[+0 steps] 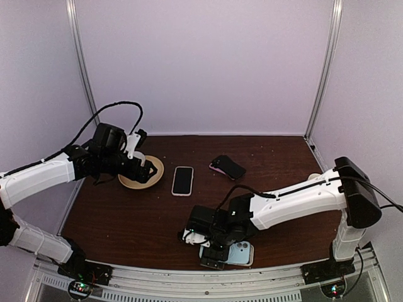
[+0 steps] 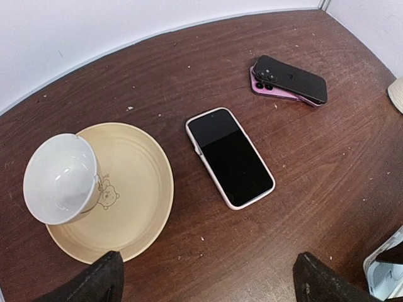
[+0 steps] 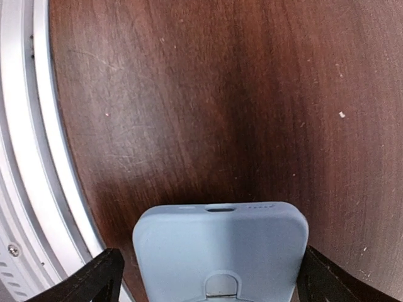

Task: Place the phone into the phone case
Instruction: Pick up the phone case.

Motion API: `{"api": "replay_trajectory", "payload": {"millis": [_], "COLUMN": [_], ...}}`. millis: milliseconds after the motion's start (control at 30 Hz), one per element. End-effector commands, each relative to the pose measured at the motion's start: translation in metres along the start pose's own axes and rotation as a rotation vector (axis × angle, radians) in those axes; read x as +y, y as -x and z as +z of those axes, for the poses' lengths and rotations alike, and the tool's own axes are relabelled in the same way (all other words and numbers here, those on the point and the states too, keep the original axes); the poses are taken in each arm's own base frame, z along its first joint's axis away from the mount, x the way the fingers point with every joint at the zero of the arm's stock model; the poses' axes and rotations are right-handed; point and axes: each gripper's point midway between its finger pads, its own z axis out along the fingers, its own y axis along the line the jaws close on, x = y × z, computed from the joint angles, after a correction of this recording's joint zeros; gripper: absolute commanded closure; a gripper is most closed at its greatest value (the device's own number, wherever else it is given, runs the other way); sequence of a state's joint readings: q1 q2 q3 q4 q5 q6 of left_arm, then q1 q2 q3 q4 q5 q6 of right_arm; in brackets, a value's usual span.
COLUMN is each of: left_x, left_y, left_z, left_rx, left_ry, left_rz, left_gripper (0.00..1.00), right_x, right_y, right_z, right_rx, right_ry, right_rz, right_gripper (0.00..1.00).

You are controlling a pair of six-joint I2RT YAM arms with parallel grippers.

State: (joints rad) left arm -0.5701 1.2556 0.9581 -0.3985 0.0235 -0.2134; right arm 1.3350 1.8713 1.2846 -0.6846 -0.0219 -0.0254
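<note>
Right gripper (image 3: 211,277): your jaws stand wide apart, straddling the light blue case (image 3: 220,245) at the near edge of the bench (image 1: 126,220); nothing is clamped.
Left gripper (image 2: 208,283): spread just as wide and empty, hanging by the plate (image 2: 138,182) at the far left.
Risk, edge: the case lies just beside the metal rail (image 3: 38,157); if you close off-centre, you may shove it against the rail instead of lifting it.
Risk, grip: the phone (image 2: 230,157) lies flat and thin on the wood, so your fingers may skate over it or scrape the glass.
Risk, mix-up: a dark phone (image 2: 289,80) rests on something purple further back; be sure which one you want.
Phone look: mid-bench, screen up, black glass with a pale rim, near the plate and well apart from the case.
Case look: smooth, with rounded corners and a slot along its far end; you cannot tell whether its open side faces up.
</note>
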Motion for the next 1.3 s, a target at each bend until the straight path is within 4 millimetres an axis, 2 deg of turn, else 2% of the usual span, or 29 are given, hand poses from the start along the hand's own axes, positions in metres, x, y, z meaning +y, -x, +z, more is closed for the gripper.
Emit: {"api": "replay_trajectory", "payload": {"millis": [0, 133, 267, 467, 833, 900, 933, 1033, 1067, 1167, 1267], "left_x": [-0.002, -0.003, -0.003, -0.004, -0.008, -0.019, -0.032, -0.092, -0.107, -0.133, -0.158], "left_y": [0.015, 0.015, 0.015, 0.015, 0.014, 0.015, 0.016, 0.014, 0.013, -0.016, -0.058], "left_z": [-0.005, -0.004, -0.005, -0.005, -0.004, -0.005, -0.006, -0.028, -0.036, -0.047, -0.05], "left_rx": [-0.042, -0.041, -0.041, -0.044, -0.041, -0.046, -0.058, -0.148, -0.21, -0.292, -0.271], "left_ry": [-0.019, -0.023, -0.024, -0.027, -0.052, -0.114, -0.192, -0.531, -0.59, -0.66, -0.729], "left_rz": [0.016, 0.016, 0.019, 0.02, 0.026, 0.049, 0.077, 0.233, 0.337, 0.555, 0.772], "left_gripper": [0.02, 0.03, 0.02, 0.02, 0.03, 0.05, 0.08, 0.19, 0.22, 0.26, 0.26], "right_x": [-0.01, -0.019, -0.023, -0.012, -0.014, -0.018, -0.023, -0.028, -0.029, -0.034, -0.037], "right_y": [-0.01, -0.006, -0.001, 0.009, 0.016, 0.014, 0.014, 0.011, 0.008, 0.001, 0.001], "right_z": [0.014, 0.009, 0.0, -0.018, -0.029, -0.028, -0.028, -0.021, -0.018, -0.011, -0.014], "right_rx": [0.071, 0.059, 0.046, -0.025, -0.071, -0.085, -0.102, -0.136, -0.142, -0.156, -0.179], "right_ry": [-0.058, -0.101, -0.108, -0.004, 0.124, 0.152, 0.167, 0.216, 0.236, 0.275, 0.304], "right_rz": [-0.019, -0.014, -0.005, -0.001, 0.07, 0.109, 0.136, 0.186, 0.197, 0.23, 0.247], "right_gripper": [0.01, 0.0, 0.05, 0.09, 0.33, 0.37, 0.37, 0.38, 0.38, 0.38, 0.32]}}
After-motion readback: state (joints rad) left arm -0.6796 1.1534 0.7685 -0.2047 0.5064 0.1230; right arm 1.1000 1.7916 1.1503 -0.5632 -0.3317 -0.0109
